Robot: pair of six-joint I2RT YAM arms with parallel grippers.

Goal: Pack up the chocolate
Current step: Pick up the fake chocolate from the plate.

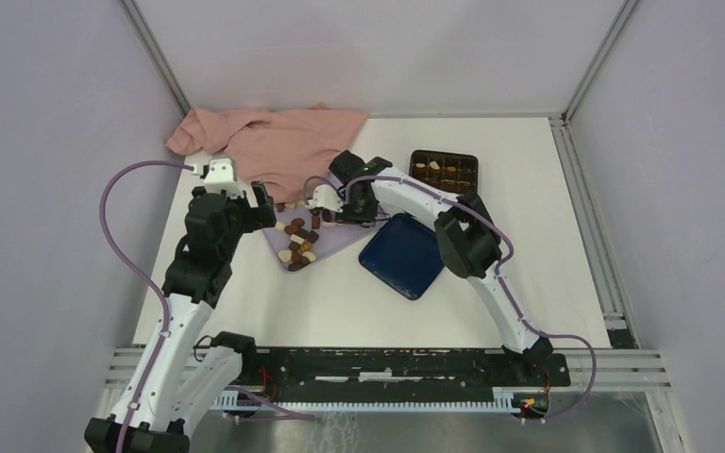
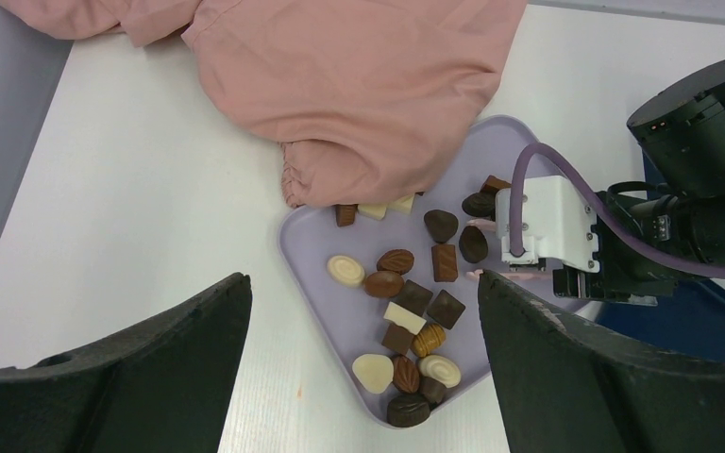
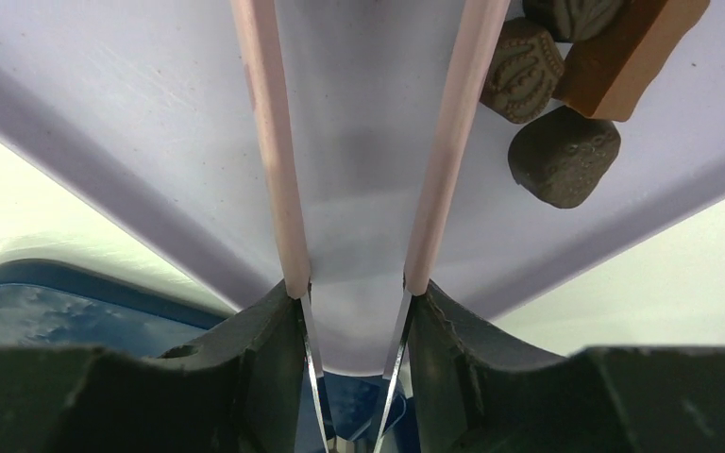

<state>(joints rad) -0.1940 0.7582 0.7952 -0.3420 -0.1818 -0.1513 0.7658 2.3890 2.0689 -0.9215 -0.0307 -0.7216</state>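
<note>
Several chocolate pieces (image 2: pixel 406 311), dark, brown and cream, lie loose on the lilac tray (image 2: pixel 340 311). My left gripper (image 2: pixel 363 283) hovers open above them, with nothing between its fingers. My right gripper (image 1: pixel 345 203) is shut on pink-tipped tongs (image 3: pixel 269 142), and it reaches onto the tray from the right. The tongs' pink tips (image 2: pixel 480 274) stand apart on either side of a dark oval chocolate (image 2: pixel 473 243). The right wrist view cuts those tips off. It shows four chocolates (image 3: pixel 562 156) just right of the tongs. The dark brown box (image 1: pixel 444 170) with its grid insert holds a few pieces.
A pink cloth (image 1: pixel 274 137) lies at the back and covers the tray's far edge (image 2: pixel 359 85). The blue lid (image 1: pixel 401 255) rests just right of the tray, under my right arm. The left gripper (image 1: pixel 245 212) sits at the tray's left side.
</note>
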